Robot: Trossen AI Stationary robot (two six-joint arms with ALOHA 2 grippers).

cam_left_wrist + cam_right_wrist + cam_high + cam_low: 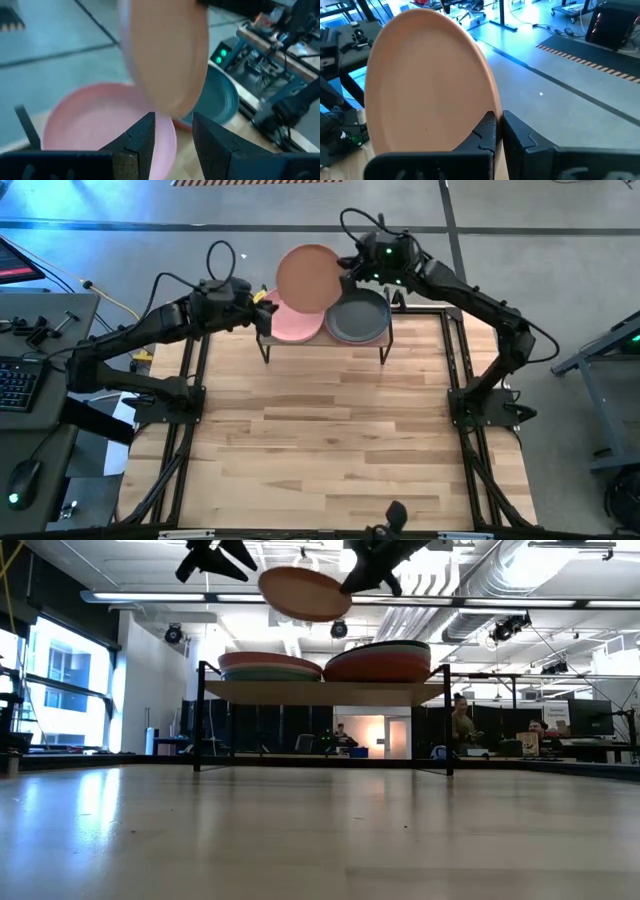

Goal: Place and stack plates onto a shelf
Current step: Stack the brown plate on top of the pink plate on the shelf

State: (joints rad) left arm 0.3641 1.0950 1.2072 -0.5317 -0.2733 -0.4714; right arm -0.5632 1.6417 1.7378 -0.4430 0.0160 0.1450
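While the right arm reaches in from the right edge of the worktop (330,440), its fingers (487,132) are clamped on the rim of a round terracotta plate (308,277). The plate is flat and smooth with a low rim, and it is held up in the air, tilted, above the back of the shelf (325,340). The right gripper (350,265) sits just beside the plate's right rim.

The shelf is a small wooden riser on thin black legs, standing at the far edge of the worktop. It carries two piles of plates. The left pile has a light pink plate (296,325) on top. The right pile has a charcoal plate (357,318) on top. From the low view I can see more plates under each one, but I cannot count them well.

The left arm stretches in from the left edge. The left gripper (262,305) hangs by the left end of the shelf, beside the pink plate, and its fingers (142,142) are apart, holding nothing.
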